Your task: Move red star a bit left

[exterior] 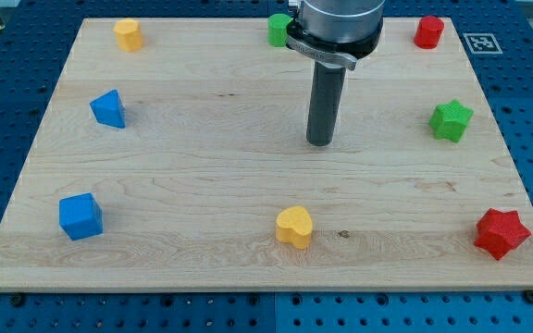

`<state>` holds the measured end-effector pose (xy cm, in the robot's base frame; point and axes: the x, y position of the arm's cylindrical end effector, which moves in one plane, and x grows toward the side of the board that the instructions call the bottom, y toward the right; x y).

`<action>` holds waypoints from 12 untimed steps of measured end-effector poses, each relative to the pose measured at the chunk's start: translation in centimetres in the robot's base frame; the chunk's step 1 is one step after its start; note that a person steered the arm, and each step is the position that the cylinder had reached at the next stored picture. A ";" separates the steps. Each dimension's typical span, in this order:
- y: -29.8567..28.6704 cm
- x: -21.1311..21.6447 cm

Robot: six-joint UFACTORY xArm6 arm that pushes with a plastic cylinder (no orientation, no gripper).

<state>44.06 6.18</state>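
Observation:
The red star [502, 232] lies near the board's bottom right corner. My tip [319, 142] rests on the wooden board [202, 176] near its middle, far up and to the left of the red star, touching no block. The yellow heart [294, 227] lies below my tip, near the board's bottom edge. The green star [451, 120] lies at the right, above the red star.
A red block [428, 31] sits at the top right, a green block [278, 30] at the top middle beside the arm, a yellow block [129, 34] at the top left. A blue block [109, 109] and a blue cube [80, 216] lie at the left.

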 end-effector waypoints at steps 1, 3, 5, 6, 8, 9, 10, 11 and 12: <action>0.0 -0.3; 0.1 -0.3; 5.8 0.1; 11.5 1.5; 23.2 5.2; 27.9 9.9; 27.8 15.4; 27.8 15.4; 27.1 14.9</action>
<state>58.93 33.31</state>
